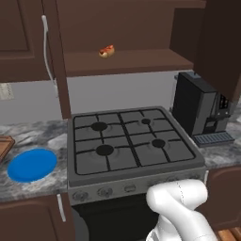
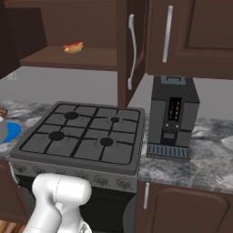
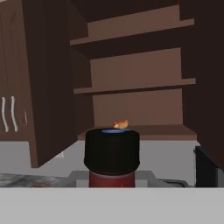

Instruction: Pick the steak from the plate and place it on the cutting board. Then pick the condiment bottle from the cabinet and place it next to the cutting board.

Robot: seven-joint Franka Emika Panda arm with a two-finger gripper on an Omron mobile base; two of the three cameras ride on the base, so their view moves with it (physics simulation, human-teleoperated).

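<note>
The condiment bottle stands at lower centre of the hand view, upright, long axis vertical, black cap toward the frame's top. The gripper is closed on it; the fingertips are hidden. Behind it, the open cabinet fills the upper frame, a hot dog on its lowest shelf. The plate lies at lower left of the left base view.

Nothing here can be read. The coffee machine has a small dark panel with a few red marks on it (too small and blurred to make out as digits or letters). The bottle shows a black cap with a blue patch on top and a red body, mostly out of view.
</note>
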